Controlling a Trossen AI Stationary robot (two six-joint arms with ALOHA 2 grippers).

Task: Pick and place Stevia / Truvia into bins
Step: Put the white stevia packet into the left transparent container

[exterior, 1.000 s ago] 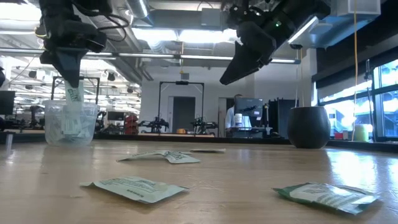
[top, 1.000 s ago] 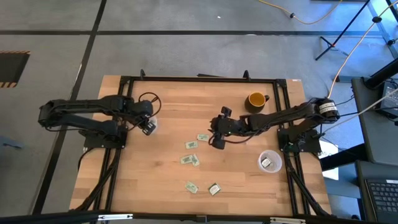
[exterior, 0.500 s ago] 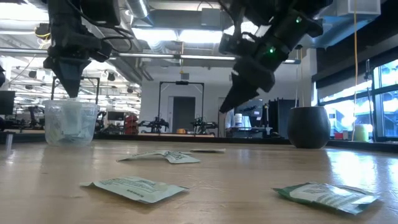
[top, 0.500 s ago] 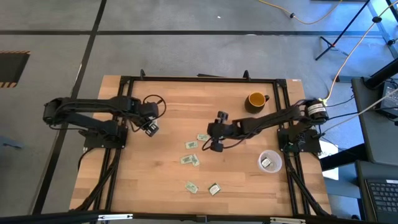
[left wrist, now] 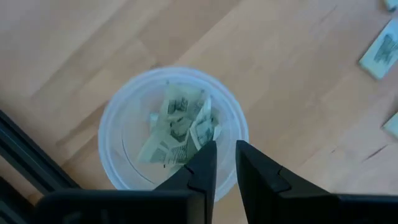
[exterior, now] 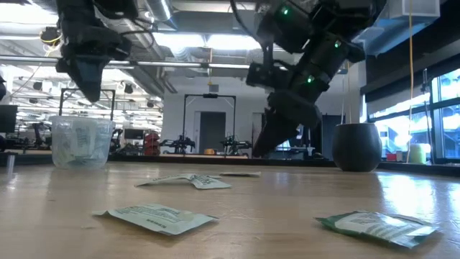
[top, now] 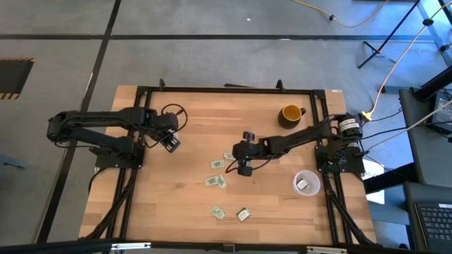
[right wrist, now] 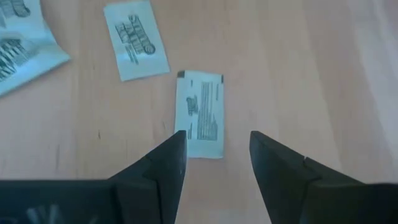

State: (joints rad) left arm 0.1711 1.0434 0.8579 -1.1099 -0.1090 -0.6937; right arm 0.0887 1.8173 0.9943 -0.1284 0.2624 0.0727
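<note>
Several pale green and white packets lie flat on the wood, among them one [top: 229, 155] beside my right gripper, a pair [top: 216, 181] and two [top: 217, 211] near the near edge. My right gripper [top: 240, 161] [right wrist: 214, 155] hangs open just above the middle of the table. One packet [right wrist: 200, 113] lies lengthwise just ahead of the gap between its fingers. My left gripper [top: 171, 143] [left wrist: 226, 165] hovers over the left clear cup [left wrist: 174, 127] [exterior: 81, 140], its fingers slightly apart and empty. Several packets [left wrist: 180, 127] rest inside that cup. The right clear cup [top: 306, 183] holds a packet.
A black mug with a yellow-orange inside [top: 290, 113] [exterior: 357, 147] stands toward the far right. Black frame rails [top: 226, 89] run around the table edges. More packets [exterior: 157, 216] [exterior: 377, 224] lie close to the near edge. Bare wood lies along the far side and the near left.
The packet that hung from my left gripper has dropped into the left cup, and that gripper has stayed above the rim. My right gripper has come down toward the packets in the middle.
</note>
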